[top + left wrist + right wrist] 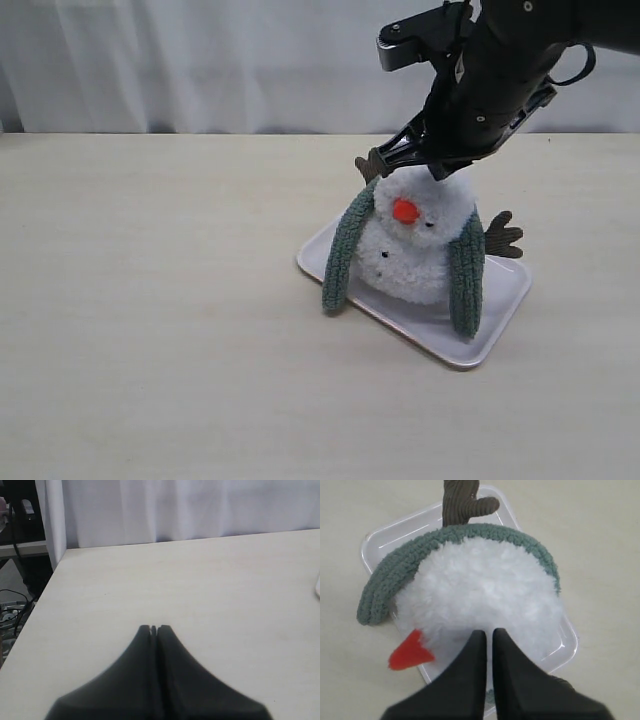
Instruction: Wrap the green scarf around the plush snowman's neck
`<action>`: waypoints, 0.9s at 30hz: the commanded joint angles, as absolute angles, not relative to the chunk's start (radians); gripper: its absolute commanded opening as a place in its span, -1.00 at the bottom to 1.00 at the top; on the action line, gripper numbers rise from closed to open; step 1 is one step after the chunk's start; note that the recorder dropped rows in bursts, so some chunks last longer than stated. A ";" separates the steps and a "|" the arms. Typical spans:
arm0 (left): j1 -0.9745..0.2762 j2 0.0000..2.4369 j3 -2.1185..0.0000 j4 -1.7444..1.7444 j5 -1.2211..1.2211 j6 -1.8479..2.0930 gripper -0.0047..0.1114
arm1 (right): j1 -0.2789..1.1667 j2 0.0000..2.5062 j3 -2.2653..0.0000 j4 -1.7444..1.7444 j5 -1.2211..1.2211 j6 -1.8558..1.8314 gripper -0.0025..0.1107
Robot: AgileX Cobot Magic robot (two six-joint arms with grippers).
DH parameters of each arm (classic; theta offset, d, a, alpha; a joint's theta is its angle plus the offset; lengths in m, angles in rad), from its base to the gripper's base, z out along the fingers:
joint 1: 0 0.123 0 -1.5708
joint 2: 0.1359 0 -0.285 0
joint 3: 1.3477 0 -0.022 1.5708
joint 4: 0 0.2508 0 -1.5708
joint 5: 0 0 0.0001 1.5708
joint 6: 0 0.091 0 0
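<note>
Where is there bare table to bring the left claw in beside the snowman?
Free: the wide stretch of table left of the tray, and the strip in front of it. Crowded: the tray itself, holding the plush snowman, with the green scarf down both sides and the right claw at its head.

Right claw (489, 635) pinching plush snowman (480, 587), green scarf (385, 580) draped round, white tray (382, 537) beneath
</note>
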State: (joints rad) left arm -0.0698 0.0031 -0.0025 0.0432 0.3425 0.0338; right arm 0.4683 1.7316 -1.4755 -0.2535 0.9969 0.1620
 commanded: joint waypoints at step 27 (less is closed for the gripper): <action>-0.077 0.000 0.000 0.040 0.331 0.038 -0.92 | 0.647 1.569 -1.372 -0.113 0.884 -0.379 -0.62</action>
